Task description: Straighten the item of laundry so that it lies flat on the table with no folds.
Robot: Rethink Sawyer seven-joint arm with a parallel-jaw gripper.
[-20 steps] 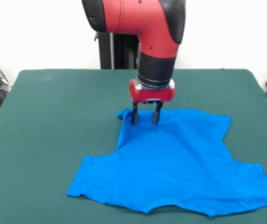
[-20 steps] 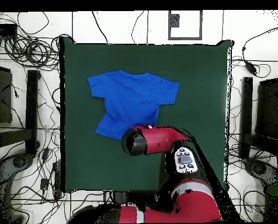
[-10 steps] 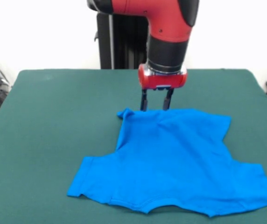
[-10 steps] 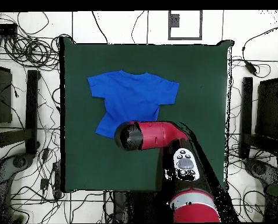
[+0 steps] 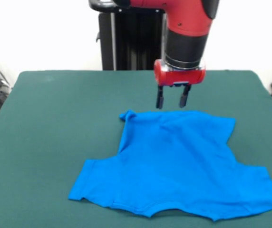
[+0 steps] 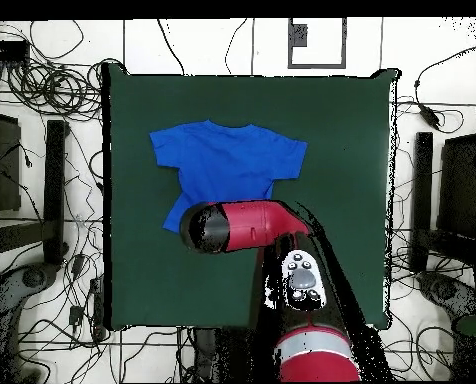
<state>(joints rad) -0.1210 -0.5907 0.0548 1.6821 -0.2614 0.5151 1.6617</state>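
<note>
Broadly, the table (image 5: 55,123) carries one thing only, the shirt (image 5: 179,166), which lies spread on the green cloth with its neckline toward the front camera's side and its hem toward the robot. The arm (image 5: 188,28) comes down from above, and the gripper (image 5: 172,100) hangs in the air just beyond the hem, its two fingers apart and holding nothing, clear of the fabric.

Judging by how the shirt lies, most of the flattening looks done: the body and both sleeves are laid out. What seems left is the hem corner (image 5: 128,116) on the picture's left in the front view, which looks turned up or bunched, and a few soft ripples across the body.

That raised corner and the gap between fingers and cloth show only in the front view. Looking straight down, the overhead view gives the shirt's (image 6: 227,165) full outline and its place in the table's (image 6: 342,130) far half, but the arm (image 6: 242,225) covers the hem edge and hides the gripper.
</note>
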